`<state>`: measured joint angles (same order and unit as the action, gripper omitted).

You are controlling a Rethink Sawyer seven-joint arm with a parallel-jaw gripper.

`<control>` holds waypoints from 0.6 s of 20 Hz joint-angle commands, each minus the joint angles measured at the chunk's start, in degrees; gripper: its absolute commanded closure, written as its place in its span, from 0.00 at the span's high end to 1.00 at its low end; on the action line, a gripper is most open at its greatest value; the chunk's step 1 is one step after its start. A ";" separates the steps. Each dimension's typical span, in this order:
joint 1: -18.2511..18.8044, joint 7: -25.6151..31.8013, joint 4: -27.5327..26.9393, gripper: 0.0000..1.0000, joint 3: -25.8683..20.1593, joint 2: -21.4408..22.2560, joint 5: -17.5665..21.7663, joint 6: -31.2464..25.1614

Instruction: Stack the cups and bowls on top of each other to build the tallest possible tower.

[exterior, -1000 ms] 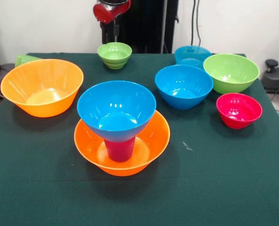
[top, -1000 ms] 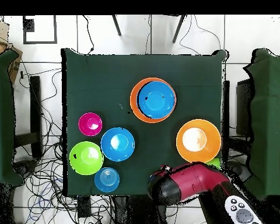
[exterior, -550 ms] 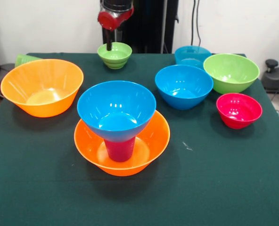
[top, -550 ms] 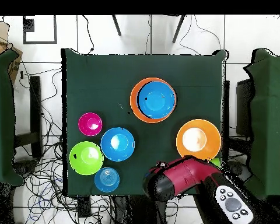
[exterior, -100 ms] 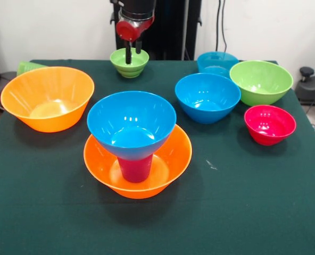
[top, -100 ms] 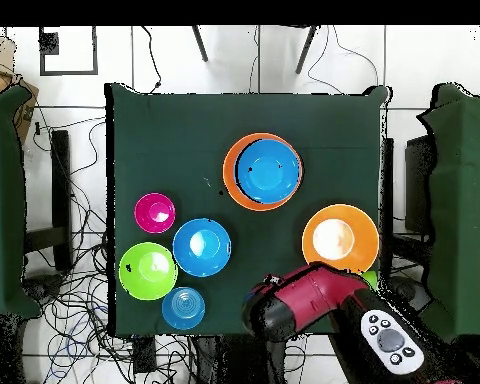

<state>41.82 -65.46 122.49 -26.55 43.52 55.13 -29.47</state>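
The tower stands at the table's middle: a wide orange bowl [exterior, -100 ms: 168, 159] holds an upright purple-magenta cup [exterior, -100 ms: 135, 167], and a blue bowl [exterior, -100 ms: 131, 123] sits upright on the cup. From above the tower [top, -100 ms: 263, 172] shows as blue inside orange. My gripper [exterior, -100 ms: 132, 53] hangs open over a small lime green bowl [exterior, -100 ms: 129, 65] at the far edge, its fingertips at the rim. In the overhead view the red arm [top, -100 ms: 304, 305] hides that bowl. A second orange bowl [exterior, -100 ms: 47, 97] sits at the left, with a light green cup [exterior, -100 ms: 27, 66] behind it.
At the right stand a medium blue bowl [exterior, -100 ms: 207, 96], a teal-blue bowl [exterior, -100 ms: 217, 62], a large lime green bowl [exterior, -100 ms: 261, 81] and a small red-pink bowl [exterior, -100 ms: 270, 124]. The dark green table [exterior, -100 ms: 242, 202] ends close behind the small lime bowl.
The gripper has come down and shifted slightly to the right in the front view, reaching the small lime green bowl. No bowl or cup has moved.
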 commanded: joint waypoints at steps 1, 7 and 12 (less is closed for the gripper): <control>-0.52 -2.03 -4.06 1.00 0.12 -3.12 5.43 4.41; -0.96 -2.32 -4.22 1.00 0.25 -3.24 5.81 4.62; -1.59 -3.07 -4.86 1.00 0.78 -4.38 5.94 5.28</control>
<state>41.97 -65.46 122.26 -26.00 43.31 56.21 -27.22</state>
